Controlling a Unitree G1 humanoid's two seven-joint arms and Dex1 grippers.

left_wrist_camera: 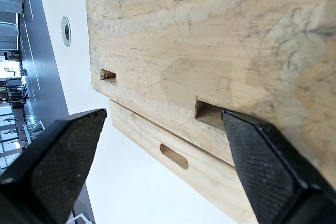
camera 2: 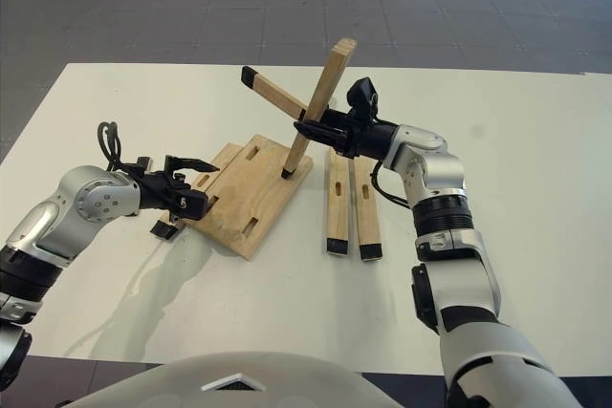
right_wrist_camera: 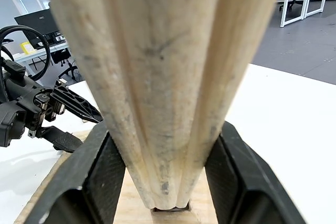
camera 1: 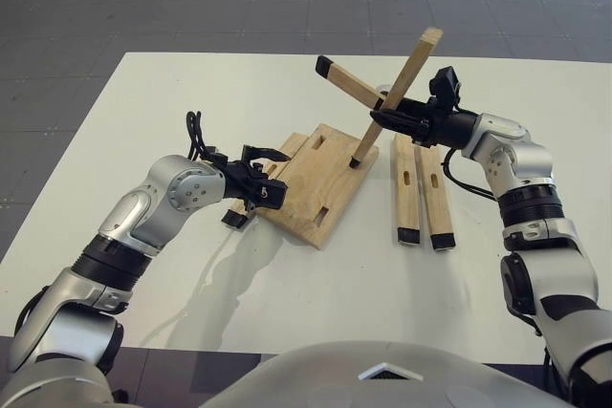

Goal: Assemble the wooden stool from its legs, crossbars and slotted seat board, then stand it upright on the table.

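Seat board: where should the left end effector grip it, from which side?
Take the seat board by its left edge, from the robot's left, one finger above and one below. A leg lies beside that edge. The open left end effector faces it; the right end effector, shut on a pair of legs, crowds the other side.

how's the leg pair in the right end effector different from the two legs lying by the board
The held pair is raised at a slant, clamped in the right end effector, its lower tip at a slot in the seat board; the two loose legs lie flat on the table, ungripped. The held pair forms a T; the loose legs lie side by side. Both are pale wood with black end caps.
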